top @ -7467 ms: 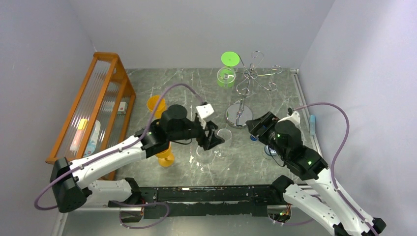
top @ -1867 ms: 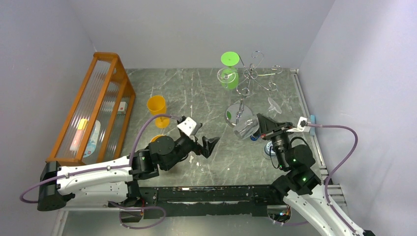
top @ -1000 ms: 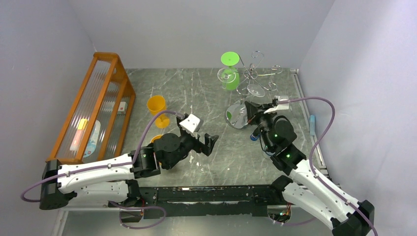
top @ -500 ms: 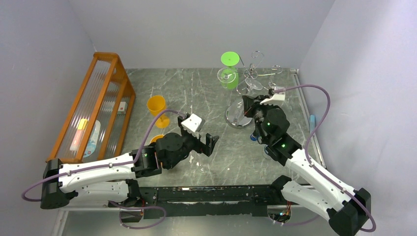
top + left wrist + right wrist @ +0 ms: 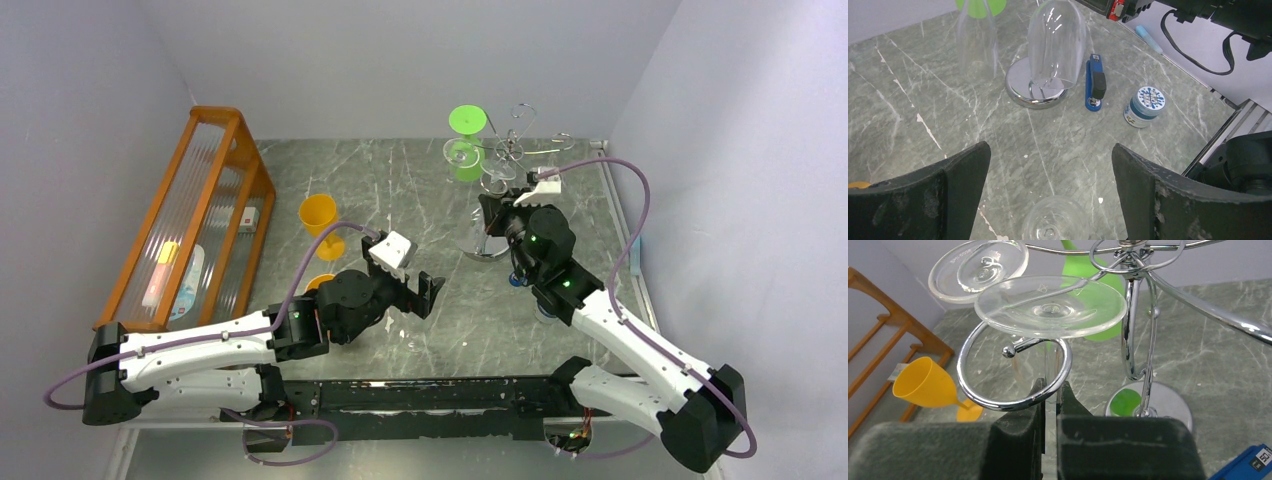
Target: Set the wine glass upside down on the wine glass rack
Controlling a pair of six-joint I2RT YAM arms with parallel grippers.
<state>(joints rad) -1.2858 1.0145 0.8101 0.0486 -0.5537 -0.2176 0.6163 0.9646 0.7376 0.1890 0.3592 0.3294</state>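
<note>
My right gripper (image 5: 1050, 390) is shut on the stem of a clear wine glass (image 5: 1050, 307) held upside down, its round foot on top. The foot sits just above a curled loop (image 5: 1013, 371) of the chrome wine glass rack (image 5: 512, 150), and the stem shows inside that loop. I cannot tell whether the foot rests on the wire. In the left wrist view the glass's bowl (image 5: 1055, 45) hangs over the rack's mirrored base (image 5: 1035, 95). My left gripper (image 5: 1050, 195) stands open over the table, above another clear glass (image 5: 1050, 227).
A second clear glass (image 5: 979, 267) and a green glass (image 5: 466, 140) hang on the rack. A blue stapler (image 5: 1095, 82) and a small jar (image 5: 1144, 106) lie right of the base. An orange goblet (image 5: 320, 215) and an orange wooden rack (image 5: 190, 215) stand at the left.
My right arm has carried the upturned glass back and up from beside the base into the rack's looped arms. The left arm has drawn back a little and turned its gripper, which stays open.
</note>
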